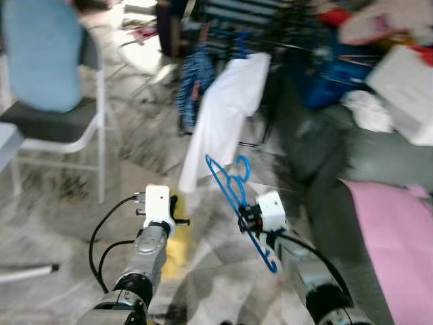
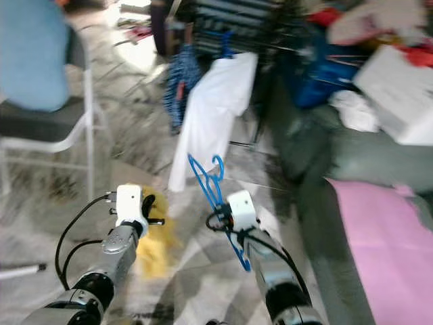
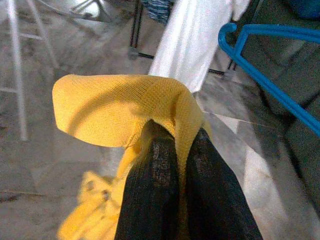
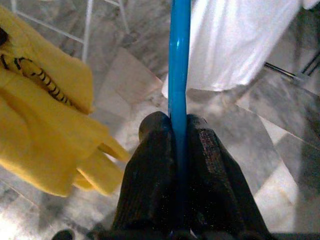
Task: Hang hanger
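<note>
Hanger and yellow cloth held over the marble floor

A blue hanger is clamped by its bar between the fingers of the right gripper and is held tilted in front of a white shirt on a clothes rack. A yellow cloth is pinched in the left gripper and draped over its fingertips. A chair is seen to the left, well apart

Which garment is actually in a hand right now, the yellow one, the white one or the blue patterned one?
The yellow garment: the left hand is shut on its edge. The white garment and blue patterned garment hang on the rack.
</note>
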Robot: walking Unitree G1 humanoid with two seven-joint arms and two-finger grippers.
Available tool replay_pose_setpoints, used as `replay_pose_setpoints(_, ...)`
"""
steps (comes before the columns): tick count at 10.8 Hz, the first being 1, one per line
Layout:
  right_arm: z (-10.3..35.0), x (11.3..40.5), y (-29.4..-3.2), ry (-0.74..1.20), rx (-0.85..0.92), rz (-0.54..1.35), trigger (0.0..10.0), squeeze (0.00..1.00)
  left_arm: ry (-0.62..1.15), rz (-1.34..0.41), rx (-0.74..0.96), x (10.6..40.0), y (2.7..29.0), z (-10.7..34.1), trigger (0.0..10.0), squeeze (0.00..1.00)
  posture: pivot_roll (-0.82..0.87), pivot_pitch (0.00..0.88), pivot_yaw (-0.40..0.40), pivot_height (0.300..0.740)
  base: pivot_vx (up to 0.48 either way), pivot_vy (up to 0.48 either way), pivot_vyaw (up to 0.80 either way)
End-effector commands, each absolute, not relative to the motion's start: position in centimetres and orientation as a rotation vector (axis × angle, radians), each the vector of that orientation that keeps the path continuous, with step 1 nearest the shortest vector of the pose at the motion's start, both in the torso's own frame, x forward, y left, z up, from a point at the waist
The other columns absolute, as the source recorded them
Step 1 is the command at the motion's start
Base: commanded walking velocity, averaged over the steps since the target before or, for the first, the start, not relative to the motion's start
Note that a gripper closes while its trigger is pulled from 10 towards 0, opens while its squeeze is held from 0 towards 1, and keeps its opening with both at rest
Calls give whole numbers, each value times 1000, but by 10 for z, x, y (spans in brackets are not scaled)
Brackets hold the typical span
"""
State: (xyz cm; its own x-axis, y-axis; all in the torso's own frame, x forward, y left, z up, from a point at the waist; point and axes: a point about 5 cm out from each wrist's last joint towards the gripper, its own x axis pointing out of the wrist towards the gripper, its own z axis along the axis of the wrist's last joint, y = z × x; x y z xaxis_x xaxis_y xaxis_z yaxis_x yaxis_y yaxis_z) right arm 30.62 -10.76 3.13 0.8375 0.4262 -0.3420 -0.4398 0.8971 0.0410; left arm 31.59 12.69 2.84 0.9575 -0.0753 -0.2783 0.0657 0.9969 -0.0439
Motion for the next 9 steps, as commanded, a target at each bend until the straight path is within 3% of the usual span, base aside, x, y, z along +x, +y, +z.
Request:
replay_pose_setpoints(1, 25, 304, -111, 369, -37, 432, 10000, 0, 219, -123, -28, 323, 118, 42, 10000, 0, 53, 79, -104, 740, 0, 0, 0)
replay_pose_setpoints(2, 25, 304, -110, 343, -41, 405, 10000, 0, 217, -133, -21, 324, 118, 43, 10000, 0, 19, 74, -53, 740, 0, 0, 0)
replay_pose_setpoints(4, 28, 302, -134, 272, -18, 279, 10000, 0, 190, -186, 8, 325, 111, 47, 10000, 0, -89, 68, 27, 740, 0, 0, 0)
replay_pose_setpoints(6, 24, 286, -162, 247, -29, 182, 10000, 0, 193, -208, 32, 325, 111, 46, 10000, 0, -205, 78, 35, 740, 0, 0, 0)
replay_pose_setpoints(8, 20, 285, -153, 262, -19, 208, 10000, 0, 200, -203, 64, 328, 115, 47, 10000, 0, -169, 60, 24, 740, 0, 0, 0)
replay_pose_setpoints(9, 23, 287, -141, 252, -40, 267, 10000, 0, 211, -146, 1, 332, 118, 50, 10000, 0, -178, 75, 50, 740, 0, 0, 0)
